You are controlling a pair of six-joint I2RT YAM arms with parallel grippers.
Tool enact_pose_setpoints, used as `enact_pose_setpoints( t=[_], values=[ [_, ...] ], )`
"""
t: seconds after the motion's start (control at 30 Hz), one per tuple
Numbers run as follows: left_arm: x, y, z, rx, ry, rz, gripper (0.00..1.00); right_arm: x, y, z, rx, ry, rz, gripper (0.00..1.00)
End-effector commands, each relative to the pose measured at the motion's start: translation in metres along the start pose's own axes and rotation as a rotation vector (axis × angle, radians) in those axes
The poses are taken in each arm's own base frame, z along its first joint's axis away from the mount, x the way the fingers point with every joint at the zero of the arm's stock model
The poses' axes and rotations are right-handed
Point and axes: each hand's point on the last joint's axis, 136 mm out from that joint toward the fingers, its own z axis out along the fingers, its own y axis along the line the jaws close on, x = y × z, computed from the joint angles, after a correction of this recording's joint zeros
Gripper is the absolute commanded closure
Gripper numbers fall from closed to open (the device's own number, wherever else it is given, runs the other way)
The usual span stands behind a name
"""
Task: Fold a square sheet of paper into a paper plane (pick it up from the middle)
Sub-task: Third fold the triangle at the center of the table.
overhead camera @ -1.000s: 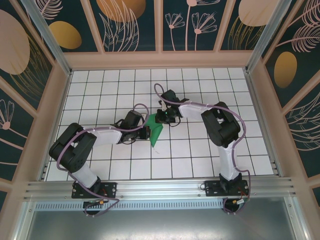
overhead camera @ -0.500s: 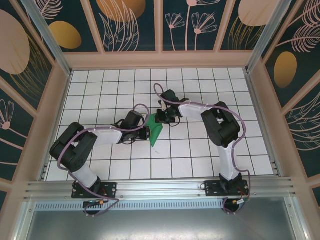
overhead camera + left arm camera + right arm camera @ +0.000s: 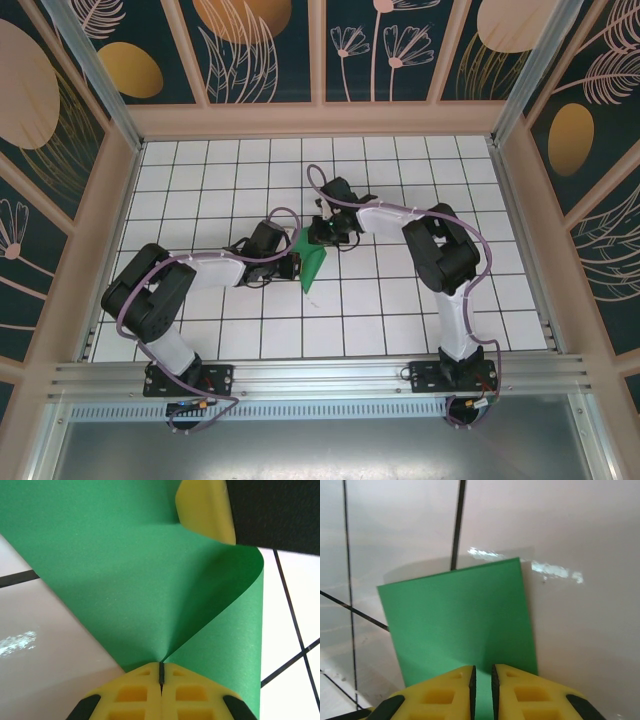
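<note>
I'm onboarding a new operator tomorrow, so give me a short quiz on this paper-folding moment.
1. True or false: the left claw is shut on the green paper.
2. In the top view, the paper sits: A) between the two claws, B) against the back wall, C) on the front rail.
3. How do the jaws of the right claw stand in its wrist view?
Key: 1 true; 2 A; 3 slightly apart, with green paper showing in the narrow gap.
</note>
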Motion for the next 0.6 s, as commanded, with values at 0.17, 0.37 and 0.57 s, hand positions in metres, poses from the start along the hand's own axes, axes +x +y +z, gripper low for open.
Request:
enact_pose_setpoints(
  t=[0.17, 0.37, 0.57],
  values=[
    [0.017, 0.013, 0.013, -0.030, 0.056, 0.005, 1.00, -0.036, 0.027, -0.068, -0.103, -0.183, 0.033, 0.75],
    [0.018, 0.015, 0.016, -0.034, 0.067, 0.011, 1.00, 0.011, 0.028, -0.075, -0.194, -0.142, 0.068, 0.76],
    [0.018, 0.014, 0.017, -0.029, 0.069, 0.011, 1.00, 0.059, 0.040, -0.073, -0.300, -0.100, 0.125, 0.81]
  ],
)
